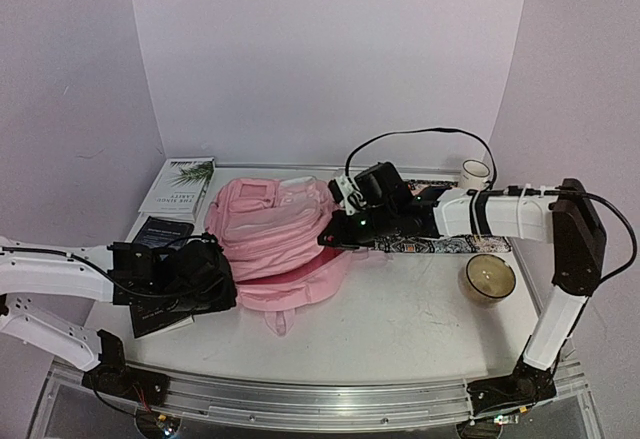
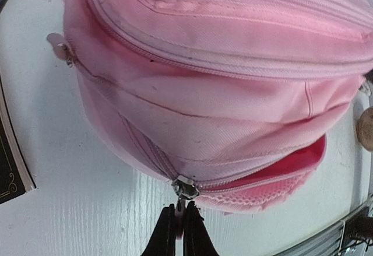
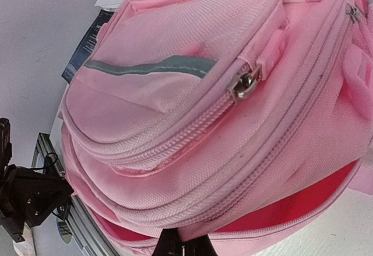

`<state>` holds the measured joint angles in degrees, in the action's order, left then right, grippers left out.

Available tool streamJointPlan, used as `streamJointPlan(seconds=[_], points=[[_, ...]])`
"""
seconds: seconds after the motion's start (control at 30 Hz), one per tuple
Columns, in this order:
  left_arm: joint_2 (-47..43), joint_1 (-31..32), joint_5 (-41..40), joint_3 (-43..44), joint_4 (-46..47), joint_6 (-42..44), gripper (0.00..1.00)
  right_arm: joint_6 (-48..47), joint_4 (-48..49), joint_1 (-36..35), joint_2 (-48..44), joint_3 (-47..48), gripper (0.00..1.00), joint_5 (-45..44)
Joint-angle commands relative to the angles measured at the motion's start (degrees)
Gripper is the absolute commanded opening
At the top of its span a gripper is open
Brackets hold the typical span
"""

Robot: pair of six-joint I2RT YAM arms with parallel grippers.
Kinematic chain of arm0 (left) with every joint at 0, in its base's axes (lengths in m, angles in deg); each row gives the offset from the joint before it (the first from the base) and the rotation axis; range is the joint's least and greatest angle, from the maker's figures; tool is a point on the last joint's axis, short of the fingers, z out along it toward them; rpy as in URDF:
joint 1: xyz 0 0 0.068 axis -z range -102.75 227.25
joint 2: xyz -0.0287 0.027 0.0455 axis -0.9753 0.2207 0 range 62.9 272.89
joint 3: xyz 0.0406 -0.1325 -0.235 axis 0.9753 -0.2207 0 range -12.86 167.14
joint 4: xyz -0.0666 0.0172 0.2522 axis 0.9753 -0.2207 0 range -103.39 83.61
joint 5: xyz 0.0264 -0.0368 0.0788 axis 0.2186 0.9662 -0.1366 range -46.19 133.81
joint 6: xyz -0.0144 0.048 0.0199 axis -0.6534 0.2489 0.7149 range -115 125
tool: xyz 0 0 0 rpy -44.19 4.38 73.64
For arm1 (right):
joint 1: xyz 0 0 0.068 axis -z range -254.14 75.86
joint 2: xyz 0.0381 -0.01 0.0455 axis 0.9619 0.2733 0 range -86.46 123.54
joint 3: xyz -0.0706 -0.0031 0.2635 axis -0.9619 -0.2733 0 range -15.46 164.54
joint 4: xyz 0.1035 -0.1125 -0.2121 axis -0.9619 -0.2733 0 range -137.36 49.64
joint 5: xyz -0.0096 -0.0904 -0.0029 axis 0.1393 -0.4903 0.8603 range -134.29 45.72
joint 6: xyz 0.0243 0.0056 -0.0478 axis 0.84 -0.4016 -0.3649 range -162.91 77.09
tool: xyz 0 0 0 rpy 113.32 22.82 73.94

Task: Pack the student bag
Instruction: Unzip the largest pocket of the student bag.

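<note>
Lying left of centre on the table point(image 1: 400, 329), the student bag point(image 1: 270, 229) is front pockets up, its main opening gaping along the near edge with red lining showing. The left gripper point(image 2: 179, 232) has its jaws pinched tight on the zipper pull point(image 2: 182, 202) at the bag's near-left corner. The right gripper point(image 3: 183, 245) has its jaws closed on the bag's opening rim, right side. Books point(image 1: 165, 231) crowd just beside the bag's left edge. There is bare tabletop in front and to the right. The bowl point(image 1: 487, 277) and mug point(image 1: 476, 173) sit well apart, near the right edge.
</note>
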<state>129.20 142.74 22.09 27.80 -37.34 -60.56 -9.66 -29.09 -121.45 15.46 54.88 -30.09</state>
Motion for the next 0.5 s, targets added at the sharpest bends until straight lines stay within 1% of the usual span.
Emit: streamJointPlan(seconds=[0.0, 0.1, 0.2, 0.23, 0.3, 0.4, 0.47], points=[[0.1, 1.4, 6.2, -0.5, -5.9, 6.1, 0.00, -3.2, -4.1, 6.9, 2.9, 5.5, 0.00, -10.3], [1.1, 1.9, 9.9, 0.2, -0.7, 9.5, 0.00, -2.7, -5.6, 8.3, 3.8, 6.7, 0.00, -10.8], [3.7, 2.0, 14.6, 1.1, 7.6, 12.6, 0.00, -1.3, -6.0, 8.3, 3.0, 5.9, 0.00, -6.6], [5.0, 2.0, 15.1, 1.5, 9.8, 13.0, 0.00, -0.3, -5.9, 8.2, 2.3, 4.9, 0.02, -5.4], [8.2, 2.0, 15.3, 3.8, 12.3, 13.7, 0.00, 1.7, -4.2, 8.0, -0.1, 0.9, 0.10, -3.6], [13.8, 2.0, 15.3, 7.3, 13.7, 14.3, 0.00, 5.0, -2.0, 7.8, -5.6, -4.8, 0.33, -2.7], [17.2, 1.9, 15.9, 9.4, 14.6, 14.7, 0.00, 8.0, -0.3, 7.4, -9.3, -8.7, 0.45, -2.4]])
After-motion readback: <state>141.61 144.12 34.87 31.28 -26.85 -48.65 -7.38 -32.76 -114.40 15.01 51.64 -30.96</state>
